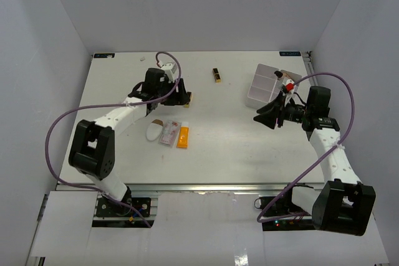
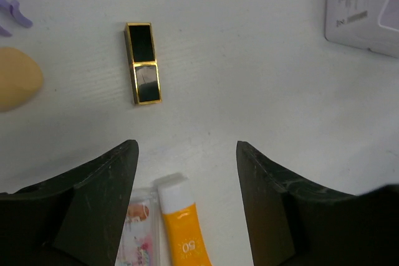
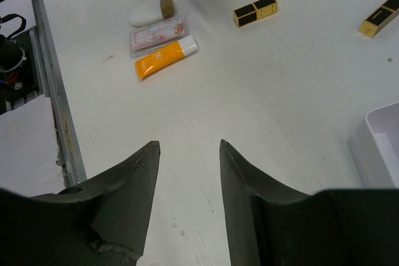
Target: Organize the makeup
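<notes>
The makeup lies scattered on the white table. In the left wrist view a black-gold lipstick tube [image 2: 143,63] lies just beyond my left gripper [image 2: 187,147], which is open with nothing between its fingers. An orange tube [image 2: 181,228] and a pink packet [image 2: 140,232] lie on the table under it. A beige sponge [image 2: 15,79] and a purple looped tool [image 2: 15,10] sit at the left edge. My right gripper [image 3: 189,144] is open over bare table, empty. Farther off are a white oval [image 3: 146,12] and another lipstick tube [image 3: 380,22].
The white compartment tray [image 1: 265,85] stands at the back right, just behind the right gripper [image 1: 260,118]. The tray's printed side [image 2: 365,10] lies beyond the left gripper. One lipstick [image 1: 217,75] lies alone at the back middle. The table's near edge has a metal rail [image 3: 53,91].
</notes>
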`<state>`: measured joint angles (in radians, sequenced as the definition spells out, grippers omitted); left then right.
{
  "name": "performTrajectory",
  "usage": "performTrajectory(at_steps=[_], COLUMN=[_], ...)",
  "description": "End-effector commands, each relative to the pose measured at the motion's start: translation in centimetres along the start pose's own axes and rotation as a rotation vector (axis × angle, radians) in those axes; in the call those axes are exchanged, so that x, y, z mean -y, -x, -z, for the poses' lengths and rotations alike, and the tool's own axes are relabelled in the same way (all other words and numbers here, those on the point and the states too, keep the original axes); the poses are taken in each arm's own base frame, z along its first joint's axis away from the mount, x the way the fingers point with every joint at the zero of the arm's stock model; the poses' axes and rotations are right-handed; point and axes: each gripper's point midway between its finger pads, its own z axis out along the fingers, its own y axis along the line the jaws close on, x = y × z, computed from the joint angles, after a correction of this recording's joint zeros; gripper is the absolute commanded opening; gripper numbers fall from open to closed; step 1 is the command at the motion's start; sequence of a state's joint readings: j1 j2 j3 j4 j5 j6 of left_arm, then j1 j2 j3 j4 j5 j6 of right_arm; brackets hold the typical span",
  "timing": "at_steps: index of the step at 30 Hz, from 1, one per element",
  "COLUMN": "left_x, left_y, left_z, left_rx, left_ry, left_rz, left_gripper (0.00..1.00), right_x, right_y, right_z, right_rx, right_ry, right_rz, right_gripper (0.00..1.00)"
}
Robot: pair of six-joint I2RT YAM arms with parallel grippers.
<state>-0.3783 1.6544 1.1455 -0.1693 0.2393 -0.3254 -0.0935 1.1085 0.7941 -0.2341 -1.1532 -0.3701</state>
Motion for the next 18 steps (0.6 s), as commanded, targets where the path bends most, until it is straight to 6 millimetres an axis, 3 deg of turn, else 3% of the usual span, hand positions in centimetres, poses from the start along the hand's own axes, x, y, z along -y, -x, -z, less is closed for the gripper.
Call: performTrajectory(at_steps=[1,5,7,11,18], left_x=[-1.6,-3.0,-3.3,-4.6,-4.9], left_y=[2.7,3.5,5.0,3.3,2.9], left_z=[-2.5,-5.2,-6.0,-7.7,-9.8], left_rx=[0.02,-0.043,-0.045,-0.139,-0.213], left_ry=[0.125,0.213,0.251,0.312,0.374], left_rz=[-0.072,-0.106,-0.121,-0.141,-0.199], left_gripper=[0.71,0.7,0.68,0.67,0.66], right_x=[-0.6,-0.3,-0.2,-0.2,-0.1], right_y=[1.3,1.3,1.4,1.6,1.4], right_z=[0.8,1.0,1.1,1.4,1.3], right_rx=[0.049,0.054,0.056,0.061,0.064], right_ry=[0.012,-0.002,-0.009,-0.024,-0.018], right_rz=[0.053,0.036,0.034,0.035,0.01], right_gripper=[0.5,0.51,0.51,0.51,0.51])
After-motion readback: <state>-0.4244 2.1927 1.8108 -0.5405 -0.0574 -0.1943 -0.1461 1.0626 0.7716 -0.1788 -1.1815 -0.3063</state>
